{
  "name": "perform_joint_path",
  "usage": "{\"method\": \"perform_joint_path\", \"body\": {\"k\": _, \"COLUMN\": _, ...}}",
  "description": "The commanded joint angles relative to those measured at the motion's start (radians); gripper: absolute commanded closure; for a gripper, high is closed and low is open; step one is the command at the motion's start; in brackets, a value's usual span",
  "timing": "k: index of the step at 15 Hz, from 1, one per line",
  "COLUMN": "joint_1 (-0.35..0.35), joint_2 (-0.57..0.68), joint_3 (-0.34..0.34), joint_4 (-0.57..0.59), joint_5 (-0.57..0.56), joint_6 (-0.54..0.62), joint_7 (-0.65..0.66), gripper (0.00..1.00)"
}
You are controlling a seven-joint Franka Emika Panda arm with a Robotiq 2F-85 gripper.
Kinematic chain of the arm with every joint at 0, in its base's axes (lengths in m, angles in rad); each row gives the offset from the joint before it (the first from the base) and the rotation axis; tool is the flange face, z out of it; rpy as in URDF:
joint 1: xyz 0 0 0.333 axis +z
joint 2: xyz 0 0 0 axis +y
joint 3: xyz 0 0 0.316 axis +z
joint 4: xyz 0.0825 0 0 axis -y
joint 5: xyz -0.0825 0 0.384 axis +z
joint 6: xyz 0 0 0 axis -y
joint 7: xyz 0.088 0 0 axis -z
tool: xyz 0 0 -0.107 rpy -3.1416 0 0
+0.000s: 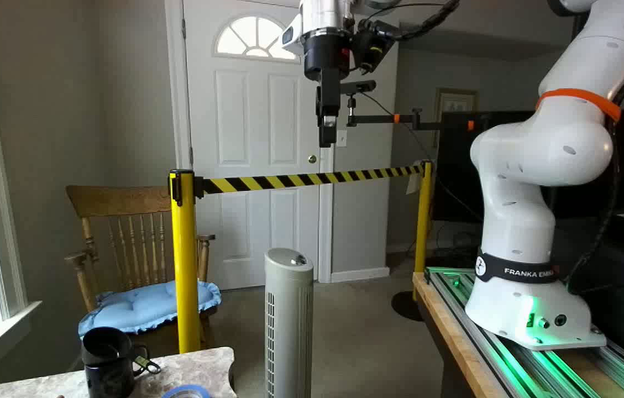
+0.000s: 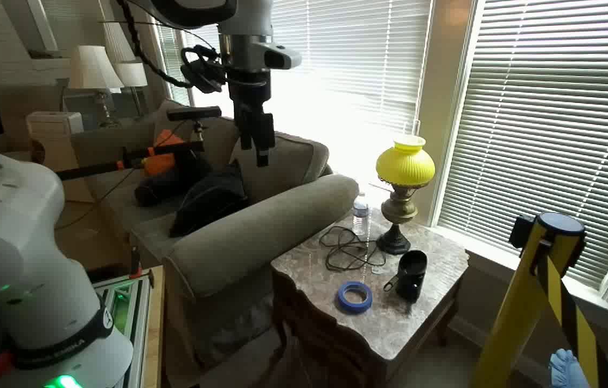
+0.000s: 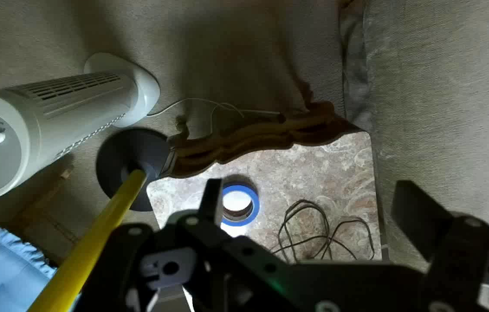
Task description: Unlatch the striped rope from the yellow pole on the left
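Gripper (image 3: 311,199): jaws spread wide
Yellow pole (image 1: 185,265): near a corner of the table (image 3: 322,173) (black-capped)
Striped rope (image 1: 306,180): attached to that pole

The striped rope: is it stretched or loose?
Stretched: an exterior view shows the striped rope straight between the yellow pole and another post.

A lamp (image 2: 400,199), a mug (image 2: 411,277), a bottle (image 2: 361,216), blue tape (image 2: 355,307) and a cord (image 3: 328,236) share the surface (image 2: 390,328) beside a sofa (image 2: 260,231). A blue cushion (image 1: 140,307) lies on a chair (image 1: 124,200), and a fan (image 1: 289,320) stands on the floor (image 1: 367,342).
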Motion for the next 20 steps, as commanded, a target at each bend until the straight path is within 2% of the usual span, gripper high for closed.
{"method": "perform_joint_path", "body": {"k": 1, "joint_1": -0.004, "joint_2": 0.000, "joint_3": 0.003, "joint_4": 0.002, "joint_5": 0.002, "joint_6": -0.003, "joint_7": -0.001, "gripper": 0.00}}
{"method": "perform_joint_path", "body": {"k": 16, "joint_1": -0.004, "joint_2": 0.000, "joint_3": 0.003, "joint_4": 0.002, "joint_5": 0.002, "joint_6": -0.003, "joint_7": -0.001, "gripper": 0.00}}
{"method": "perform_joint_path", "body": {"k": 20, "joint_1": -0.020, "joint_2": 0.063, "joint_3": -0.035, "joint_4": 0.015, "joint_5": -0.111, "joint_6": 0.146, "joint_7": -0.157, "gripper": 0.00}}
